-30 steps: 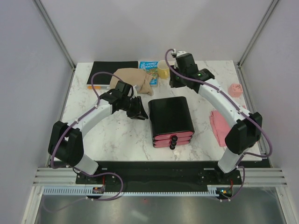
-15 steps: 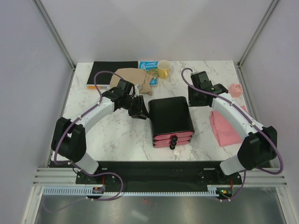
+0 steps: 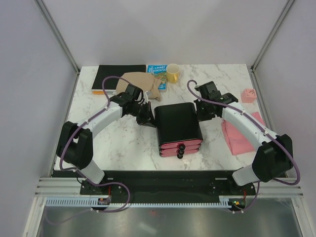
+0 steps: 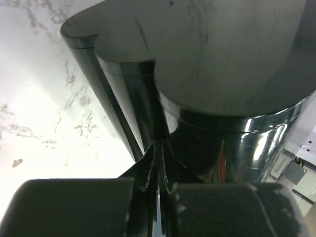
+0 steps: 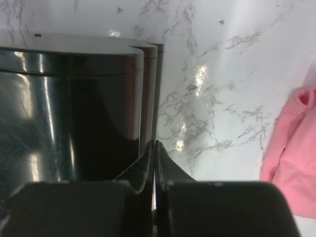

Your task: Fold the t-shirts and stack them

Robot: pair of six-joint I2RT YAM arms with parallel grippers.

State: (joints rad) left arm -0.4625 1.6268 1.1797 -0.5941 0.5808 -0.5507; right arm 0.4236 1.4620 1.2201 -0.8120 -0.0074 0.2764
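Observation:
The tan t-shirt lies crumpled at the back of the table, left of centre. The pink t-shirt lies folded at the right, and its edge shows in the right wrist view. My left gripper is shut with nothing in it, its tips against the left side of the drawer box. My right gripper is shut and empty too, its tips at the box's right side. Neither gripper touches a shirt.
The pink-and-black drawer box stands mid-table between both grippers. A black notebook, a blue book and a yellow mug sit along the back edge. A small pink block rests at the far right.
Both grippers have shut. The right arm swung from the back near the mug down to the box's right side. The left gripper edged right against the box's left side.

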